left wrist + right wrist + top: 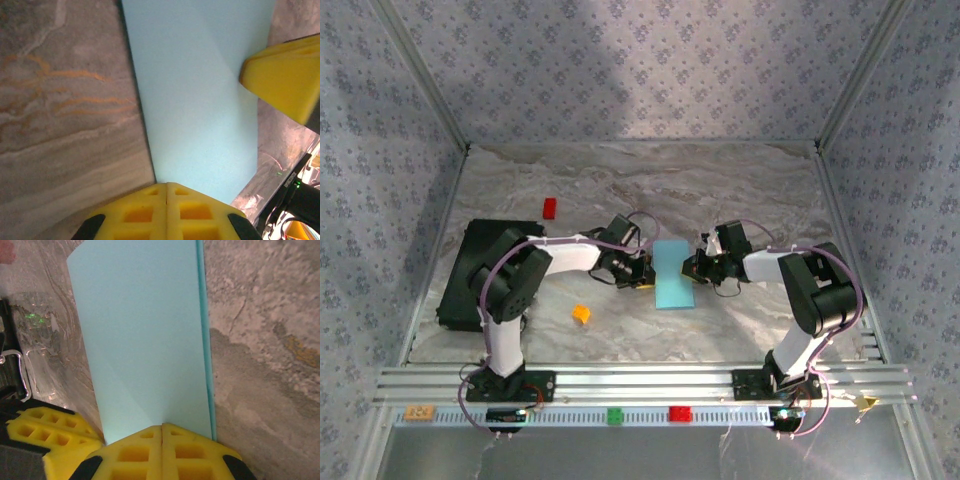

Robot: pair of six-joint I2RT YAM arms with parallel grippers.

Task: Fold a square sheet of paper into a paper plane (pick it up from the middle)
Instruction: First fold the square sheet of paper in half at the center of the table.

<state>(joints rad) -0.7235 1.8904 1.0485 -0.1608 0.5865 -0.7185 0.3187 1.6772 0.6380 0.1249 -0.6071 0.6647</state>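
My left end effector (166, 184) is clenched, fingers pressed together with nothing between them, its tip at one long edge of the square sheet of paper (195, 100). The right end effector (162, 426) is clenched likewise at the opposite edge, so I take both to be pressing the sheet flat rather than holding it. The sheet lies mid-worktop (740, 190) between the arms, a narrow rectangle with two layers showing along one edge. I judge the centre fold done, with nose and wing folds all left. A red block (550, 207), an orange block (581, 314) and a black slab (455, 295) sit well apart from the paper, so none looks in the way.
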